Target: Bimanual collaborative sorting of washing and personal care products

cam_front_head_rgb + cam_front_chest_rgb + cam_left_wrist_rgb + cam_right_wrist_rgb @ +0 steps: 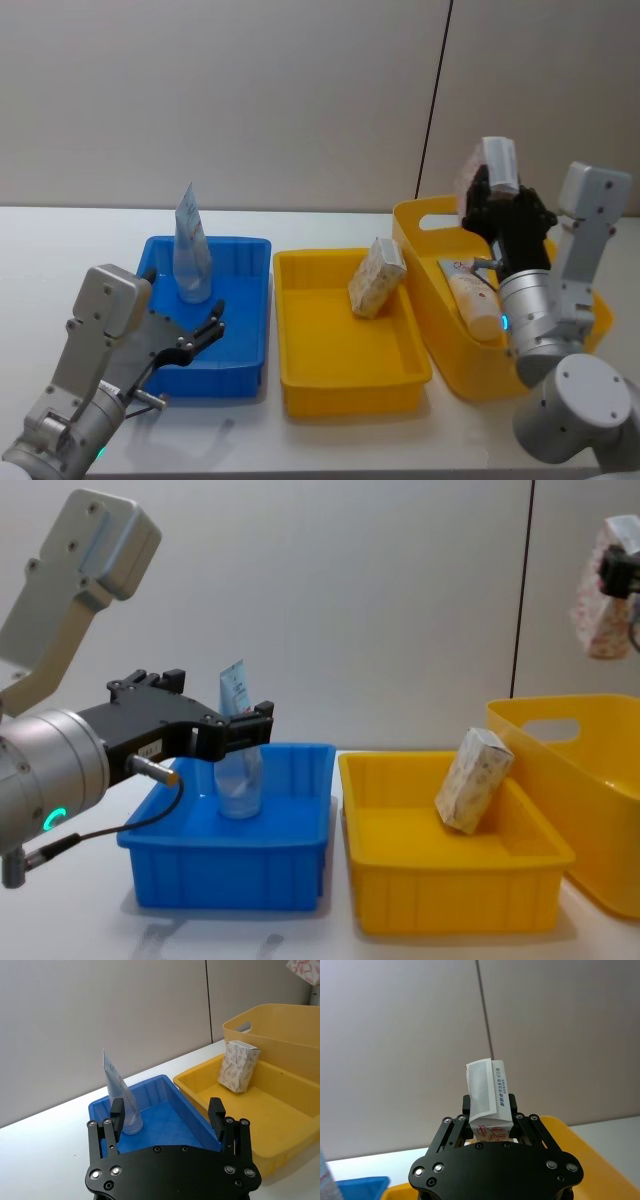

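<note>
My right gripper [498, 198] is raised above the yellow basket [430, 225], shut on a cream carton with a red floral print [497, 160], whose white printed end sticks up past the fingers [487, 1097]. A second floral carton [375, 278] leans against the right wall of the yellow tray [340, 395]. One pale blue tube [190, 250] stands upright at the back of the blue tray [250, 350]. Another tube [472, 295] lies in the basket. My left gripper [205, 330] hovers open at the blue tray's front left, short of the standing tube [120, 1095].
The three containers stand side by side on a white table [60, 240], blue at the left, yellow tray in the middle, tall basket at the right. A plain wall panel [250, 90] rises right behind the table. Bare table lies left of the blue tray.
</note>
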